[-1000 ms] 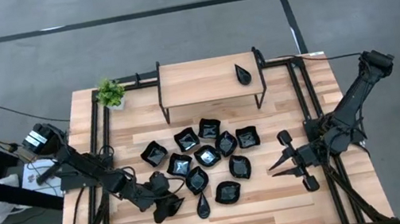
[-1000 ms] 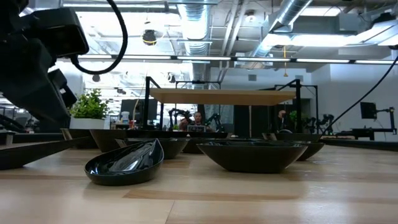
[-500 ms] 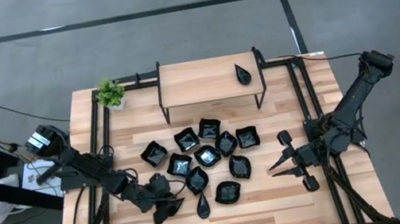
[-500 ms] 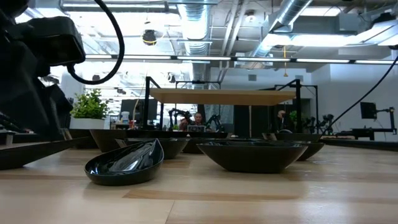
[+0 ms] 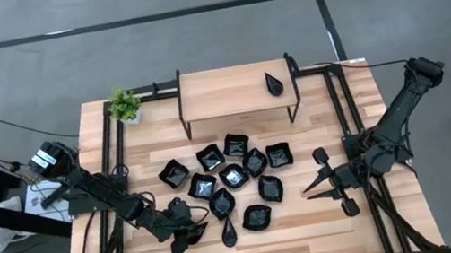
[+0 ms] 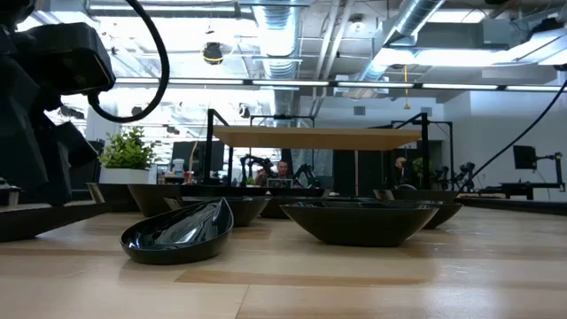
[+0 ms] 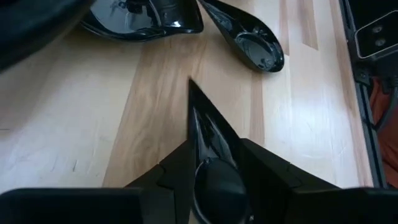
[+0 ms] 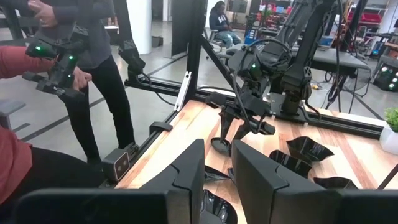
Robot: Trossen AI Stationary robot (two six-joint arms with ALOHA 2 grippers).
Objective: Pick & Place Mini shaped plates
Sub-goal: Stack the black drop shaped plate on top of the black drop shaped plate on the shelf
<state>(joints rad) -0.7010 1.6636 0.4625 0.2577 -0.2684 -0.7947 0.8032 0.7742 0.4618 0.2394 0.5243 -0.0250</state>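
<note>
On the raised shelf lies one teardrop plate; left pincer released.

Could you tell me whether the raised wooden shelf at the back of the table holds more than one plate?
No, the high view shows a single teardrop plate on the raised wooden shelf, near one end.

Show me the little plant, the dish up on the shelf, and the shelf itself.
Plant [image 5: 123, 104]: high view, on its green leaves.
Shelf dish [image 5: 273, 83]: high view, on the dish's middle.
Shelf [image 5: 225, 92]: high view, on its bare wooden top.
</note>
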